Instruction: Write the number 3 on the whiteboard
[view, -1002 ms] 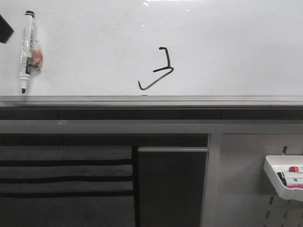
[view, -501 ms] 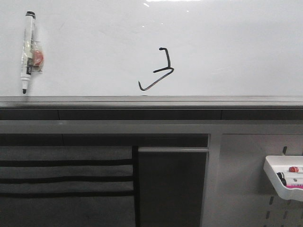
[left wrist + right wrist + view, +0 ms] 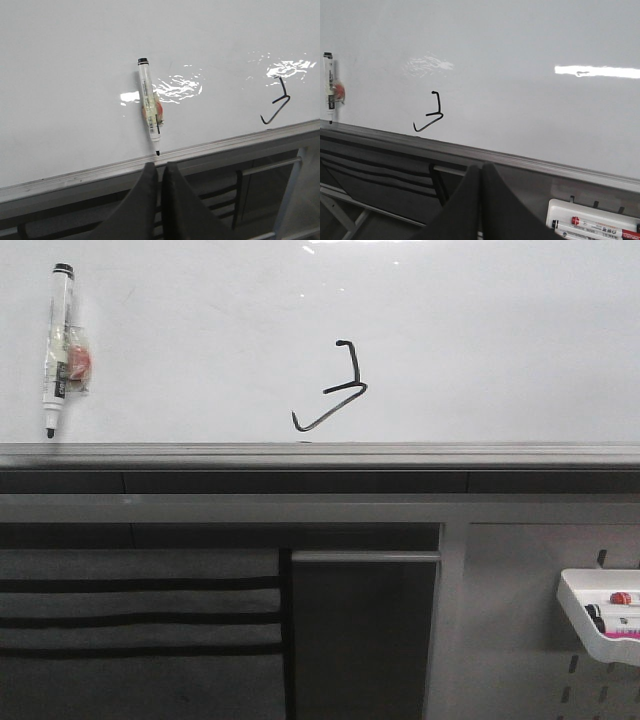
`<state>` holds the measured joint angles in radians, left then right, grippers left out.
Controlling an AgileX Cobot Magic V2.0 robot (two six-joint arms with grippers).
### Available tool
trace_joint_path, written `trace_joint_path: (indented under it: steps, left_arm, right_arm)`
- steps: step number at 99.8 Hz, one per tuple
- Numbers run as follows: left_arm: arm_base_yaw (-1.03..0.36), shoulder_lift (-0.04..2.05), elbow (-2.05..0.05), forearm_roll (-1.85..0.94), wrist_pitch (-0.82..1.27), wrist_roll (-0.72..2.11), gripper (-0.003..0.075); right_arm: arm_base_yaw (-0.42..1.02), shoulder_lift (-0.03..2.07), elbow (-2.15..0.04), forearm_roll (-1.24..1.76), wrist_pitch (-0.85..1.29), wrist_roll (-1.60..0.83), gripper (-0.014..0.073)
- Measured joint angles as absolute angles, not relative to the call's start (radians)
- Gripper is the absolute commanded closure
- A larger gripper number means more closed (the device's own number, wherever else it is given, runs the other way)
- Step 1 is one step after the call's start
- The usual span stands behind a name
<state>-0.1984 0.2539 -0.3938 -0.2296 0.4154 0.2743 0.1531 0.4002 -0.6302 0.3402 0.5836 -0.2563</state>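
Front view. The whiteboard (image 3: 480,330) fills the upper half of the frame, bounded below by its grey edge strip (image 3: 320,454). The number 3 (image 3: 334,387) stands low on the board at about mid-width, a crooked, slanted black stroke whose tail ends just above the strip. A marker pen (image 3: 58,348) sits upright at the far left of the board, uncapped tip down and just above the strip; it appears parked there, perhaps clinging magnetically, since nothing grips it. At lower right a white tray (image 3: 596,618) hangs on the grey pegboard panel (image 3: 520,640) and holds what look like spare markers, red and black parts showing. Neither arm appears in this view. Judged from the finished stroke and the parked pen, the writing seems complete.

Left wrist view. The left gripper (image 3: 161,172) has its dark fingers (image 3: 142,200) pressed together with only a thin seam between them, grasping nothing. It sits below the pen's tip and apart from it. The digit lies well off to one side on the same board.

Right wrist view. The right gripper (image 3: 481,175) is likewise clenched and empty, below the edge strip. The digit and pen both show on the board beyond; the tray's markers lie side by side.
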Motion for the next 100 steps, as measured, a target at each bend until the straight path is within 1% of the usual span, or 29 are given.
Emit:
trace_joint_path:
  steps: [36,60,77,89,100]
  left_arm:
    - [-0.198,0.254,-0.282,-0.230,0.381,0.273,0.0738]
    - [-0.198,0.250,-0.249,-0.230,0.378,0.273,0.0738]
    - [-0.174,0.136,-0.208,-0.230,0.376,0.272,0.0738]
    - [-0.132,0.033,-0.162,-0.213,0.372,0.272,0.0738]
    - [-0.089,-0.005,-0.098,-0.206,0.331,0.272,0.0738]
  right_arm:
    - [0.153,0.400,-0.619,0.340,0.579,-0.256,0.0668]
    - [0.153,0.400,-0.619,0.340,0.579,-0.256,0.0668]
    - [0.153,0.400,-0.619,0.340,0.579,-0.256,0.0668]
    - [0.153,0.400,-0.619,0.340,0.579,-0.256,0.0668]
    - [0.153,0.400,-0.619,0.340,0.579,-0.256,0.0668]
